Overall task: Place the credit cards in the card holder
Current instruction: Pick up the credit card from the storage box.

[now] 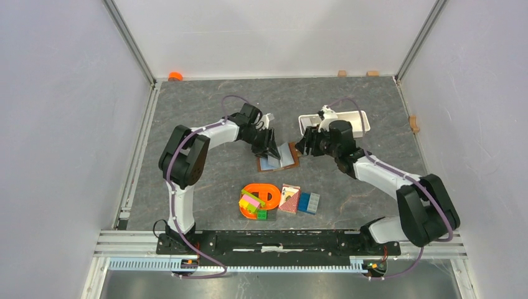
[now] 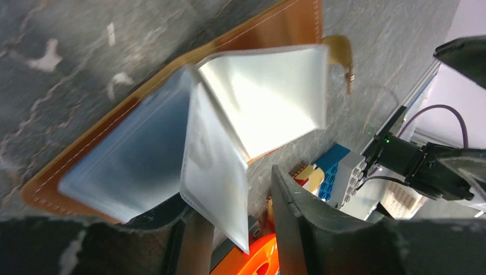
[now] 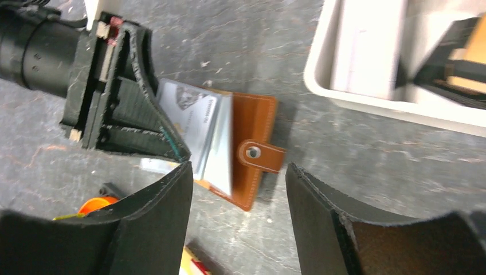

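The card holder (image 1: pixel 278 160) lies open on the grey table, brown with an orange-brown inside and clear sleeves. In the left wrist view (image 2: pixel 275 28) a bluish card (image 2: pixel 129 154) lies in its left sleeve, and a loose clear sleeve (image 2: pixel 215 172) stands up between my fingers. My left gripper (image 1: pixel 273 151) (image 2: pixel 229 195) is open over the holder's near edge. My right gripper (image 1: pixel 301 148) (image 3: pixel 239 169) is open and empty, just right of the holder (image 3: pixel 252 123) and its clasp tab (image 3: pixel 261 154). A printed card (image 3: pixel 189 109) shows in the holder.
A white tray (image 1: pixel 363 118) (image 3: pixel 321 86) stands at the back right with a pale flat piece (image 3: pixel 367 51) inside. An orange ring toy with coloured blocks (image 1: pixel 258 200), a red playing-card pack (image 1: pixel 289 198) and blue blocks (image 1: pixel 308 202) lie in front.
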Available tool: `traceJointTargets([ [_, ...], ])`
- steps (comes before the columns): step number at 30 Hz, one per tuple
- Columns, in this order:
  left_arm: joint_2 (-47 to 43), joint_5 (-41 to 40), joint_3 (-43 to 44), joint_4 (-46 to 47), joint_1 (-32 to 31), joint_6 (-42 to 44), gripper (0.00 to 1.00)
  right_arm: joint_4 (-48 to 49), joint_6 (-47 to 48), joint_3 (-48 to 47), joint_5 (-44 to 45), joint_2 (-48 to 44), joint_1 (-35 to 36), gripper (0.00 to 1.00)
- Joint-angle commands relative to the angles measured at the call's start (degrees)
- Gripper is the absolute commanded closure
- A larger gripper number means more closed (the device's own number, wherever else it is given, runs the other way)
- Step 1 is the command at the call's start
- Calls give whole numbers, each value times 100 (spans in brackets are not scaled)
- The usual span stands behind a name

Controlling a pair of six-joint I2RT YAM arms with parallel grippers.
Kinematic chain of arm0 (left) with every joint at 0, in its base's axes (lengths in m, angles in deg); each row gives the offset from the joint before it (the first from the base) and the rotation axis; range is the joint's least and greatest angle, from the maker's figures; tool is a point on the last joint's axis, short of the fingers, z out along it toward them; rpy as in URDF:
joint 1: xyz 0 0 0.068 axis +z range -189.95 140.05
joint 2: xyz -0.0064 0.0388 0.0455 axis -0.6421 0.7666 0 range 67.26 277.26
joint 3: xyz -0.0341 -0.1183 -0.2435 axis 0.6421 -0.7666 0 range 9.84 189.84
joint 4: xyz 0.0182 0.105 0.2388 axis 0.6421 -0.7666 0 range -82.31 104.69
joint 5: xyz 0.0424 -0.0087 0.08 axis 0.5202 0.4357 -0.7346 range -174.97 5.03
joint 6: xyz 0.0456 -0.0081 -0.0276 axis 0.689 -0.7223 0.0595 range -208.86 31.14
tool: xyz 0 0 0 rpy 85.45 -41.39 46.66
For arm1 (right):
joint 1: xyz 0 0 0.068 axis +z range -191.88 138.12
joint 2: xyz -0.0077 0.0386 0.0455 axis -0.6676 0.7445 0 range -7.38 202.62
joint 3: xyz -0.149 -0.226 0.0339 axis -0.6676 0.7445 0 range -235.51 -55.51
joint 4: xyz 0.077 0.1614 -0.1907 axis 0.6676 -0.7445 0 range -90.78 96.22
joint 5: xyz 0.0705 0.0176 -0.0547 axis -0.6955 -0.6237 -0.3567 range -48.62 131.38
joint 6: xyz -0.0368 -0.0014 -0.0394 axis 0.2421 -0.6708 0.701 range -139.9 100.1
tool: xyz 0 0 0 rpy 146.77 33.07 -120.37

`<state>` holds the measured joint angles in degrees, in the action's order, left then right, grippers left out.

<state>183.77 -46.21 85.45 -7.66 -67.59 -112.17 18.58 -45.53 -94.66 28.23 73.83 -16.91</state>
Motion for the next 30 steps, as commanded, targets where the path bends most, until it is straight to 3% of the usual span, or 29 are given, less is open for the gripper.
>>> traceJointTargets([
  [1, -38, -345, 495, 240, -380, -227, 52, -433, 440, 75, 423, -491, -294, 33],
  [7, 109, -691, 794, 240, -781, -261, 50, -762, 754, 5, 482, -803, -600, 26],
  [14, 320, -745, 794, 233, -976, -243, 47, -709, 760, 33, 391, -788, -710, 25],
  [23, -640, -1096, 767, -463, -876, 100, 37, -1295, 1371, -773, 486, -530, -709, 23],
  [30, -1629, -1456, 331, -947, -287, 200, 28, -2266, 1771, -2125, 698, 549, -714, 20],
])
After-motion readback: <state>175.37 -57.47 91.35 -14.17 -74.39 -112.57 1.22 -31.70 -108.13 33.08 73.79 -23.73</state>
